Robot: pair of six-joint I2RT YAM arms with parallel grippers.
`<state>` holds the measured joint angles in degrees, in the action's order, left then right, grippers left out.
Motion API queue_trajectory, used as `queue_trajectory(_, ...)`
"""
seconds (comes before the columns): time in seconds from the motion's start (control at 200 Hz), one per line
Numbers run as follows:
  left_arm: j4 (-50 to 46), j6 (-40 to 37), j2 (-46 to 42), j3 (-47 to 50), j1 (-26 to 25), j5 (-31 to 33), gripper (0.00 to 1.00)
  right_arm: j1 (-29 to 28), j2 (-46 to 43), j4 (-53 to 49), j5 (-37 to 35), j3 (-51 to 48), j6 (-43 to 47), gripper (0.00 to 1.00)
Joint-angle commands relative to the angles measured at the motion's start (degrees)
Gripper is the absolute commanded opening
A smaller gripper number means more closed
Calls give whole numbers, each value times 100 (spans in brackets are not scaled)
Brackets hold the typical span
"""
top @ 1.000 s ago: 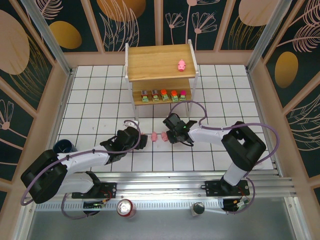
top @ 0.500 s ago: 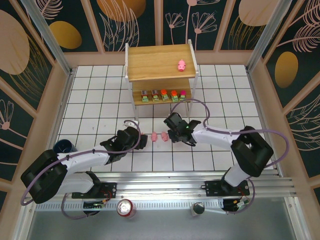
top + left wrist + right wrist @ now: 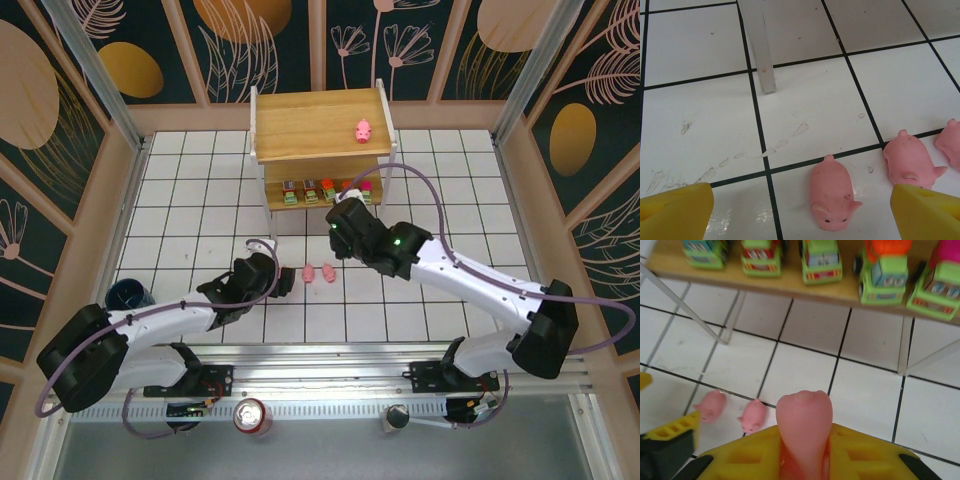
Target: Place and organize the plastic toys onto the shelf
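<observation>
pig [image 3: 804, 412] — pinched in right gripper [image 3: 805, 452]

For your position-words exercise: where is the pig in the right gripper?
Right wrist view: the pig sits clamped in the right gripper, before the shelf's lower board; two loose pigs lie on the tiles at lower left.

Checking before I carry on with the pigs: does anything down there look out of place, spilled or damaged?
Nothing spilled or damaged. Only oddity: a faint trail of smudges across the tile near the shelf leg, seemingly just marks. The toy trucks stand in a tidy row.
</observation>
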<state>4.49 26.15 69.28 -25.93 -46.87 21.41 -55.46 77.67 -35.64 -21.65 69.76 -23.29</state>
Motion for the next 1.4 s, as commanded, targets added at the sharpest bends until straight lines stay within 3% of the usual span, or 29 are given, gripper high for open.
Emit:
queue_trajectory(0.0, 96, 13, -63, 42, 30, -3, 91, -71, -157, -459, -320, 387, -68, 26)
queue_trajectory(0.636, 337, -198, -494, 253, 29, -251, 91, -46, 67, -489, -786, 2156, 494, 26)
queue_trajectory(1.396, 544, -182, -1565, 782, 33, -265, 91, 1031, 2040, -1064, -275, 4904, 1096, 26)
